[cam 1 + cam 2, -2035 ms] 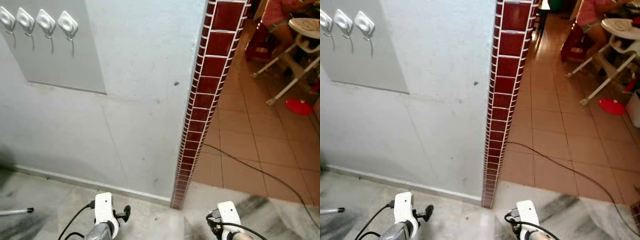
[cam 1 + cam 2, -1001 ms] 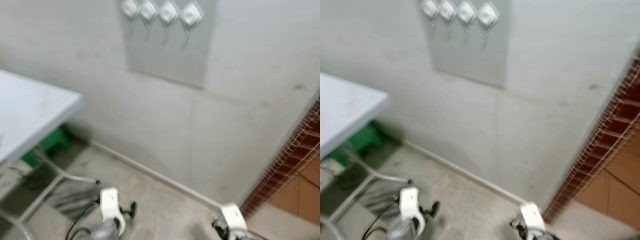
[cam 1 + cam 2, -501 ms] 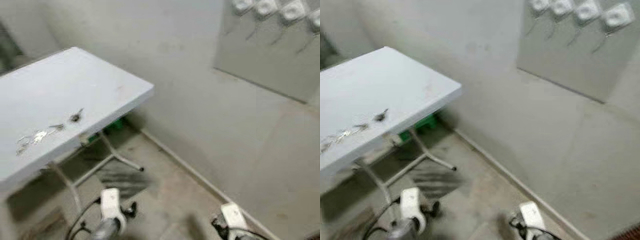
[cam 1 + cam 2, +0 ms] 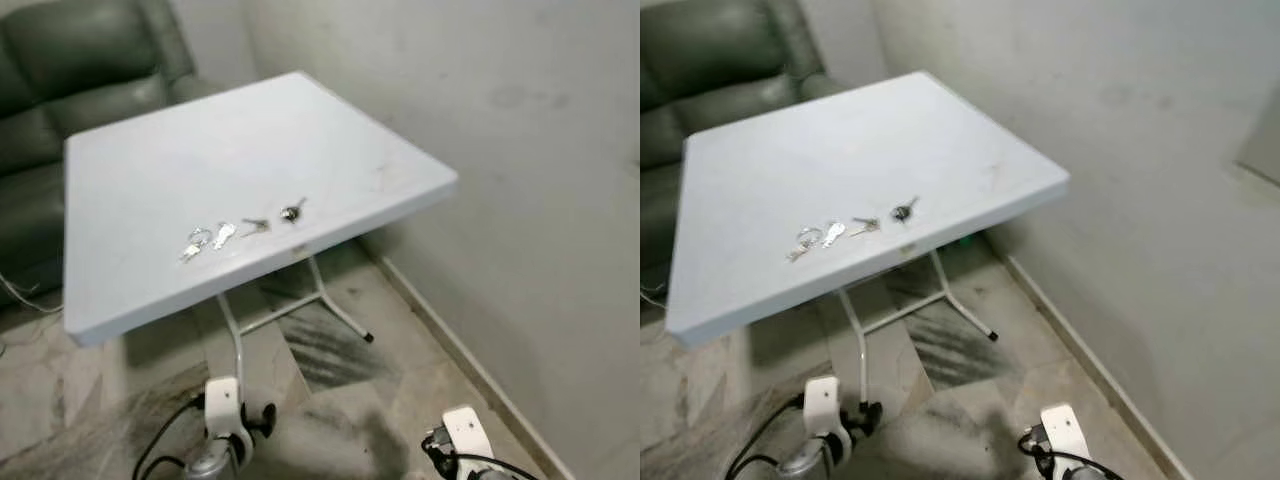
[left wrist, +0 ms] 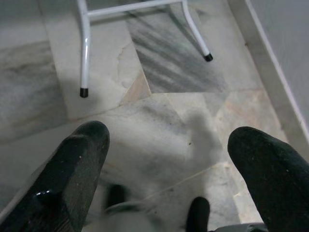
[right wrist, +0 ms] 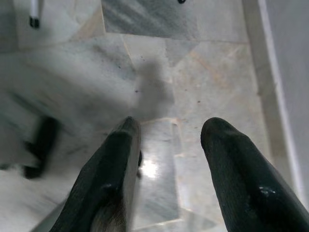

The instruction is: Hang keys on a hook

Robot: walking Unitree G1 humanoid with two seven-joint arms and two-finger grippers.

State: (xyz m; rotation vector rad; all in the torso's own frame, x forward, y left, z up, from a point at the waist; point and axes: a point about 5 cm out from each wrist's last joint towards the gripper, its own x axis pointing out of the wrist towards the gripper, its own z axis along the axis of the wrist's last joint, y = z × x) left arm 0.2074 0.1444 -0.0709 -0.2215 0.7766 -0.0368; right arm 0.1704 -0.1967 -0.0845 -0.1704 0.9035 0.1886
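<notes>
A dark green leather sofa (image 4: 60, 90) stands behind a square white folding table (image 4: 150, 160) on marble floor (image 5: 159, 130). Small silver keys (image 4: 240, 232) lie scattered near the table's front edge. The left gripper (image 5: 169, 159) and right gripper (image 6: 169, 159) hang low over the floor, fingers spread apart, empty.

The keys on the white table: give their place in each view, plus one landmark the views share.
Left eye view: keys lie in a row near the table's front edge.
Right eye view: keys, same row, slightly left of centre.
Left wrist view: floor and table legs, no keys.
Right wrist view: floor, no keys.
Shared landmark: white table.
</notes>
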